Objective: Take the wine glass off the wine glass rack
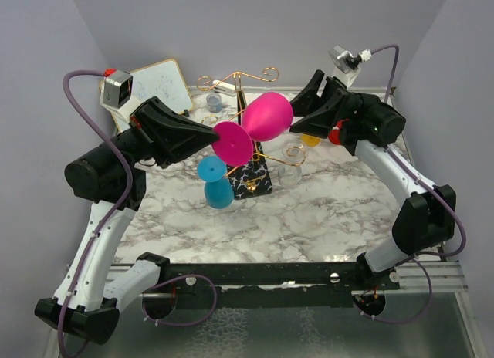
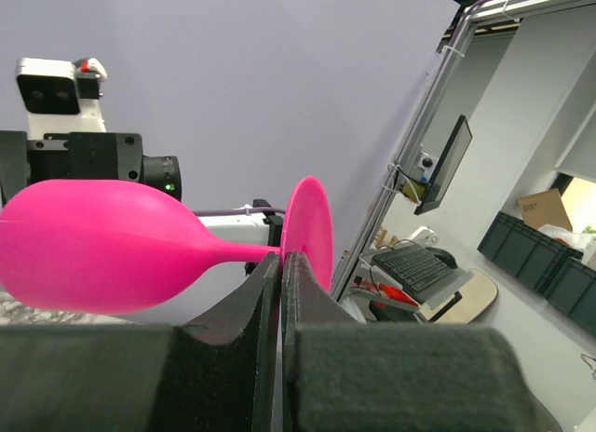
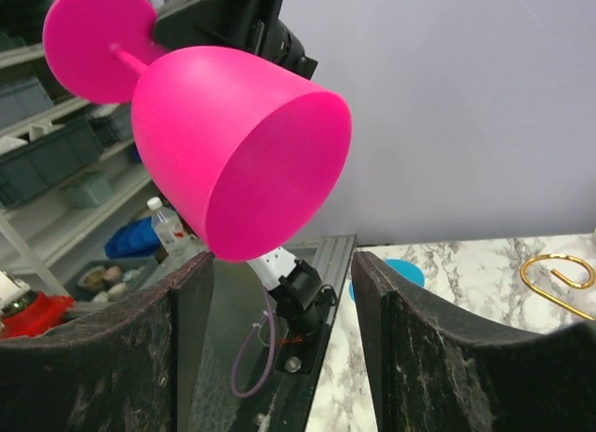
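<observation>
Left pincer clamps glass by foot rim, sideways; may pivot or slip. Right pincer gapes wide near the bowl; a bump knocks it loose.

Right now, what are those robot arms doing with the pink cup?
The left arm has its jaws shut on the foot of a pink wine glass, holding it sideways in the air above the gold wine glass rack. The right arm hovers by the bowl with its jaws open. A blue glass hangs from the rack.
</observation>
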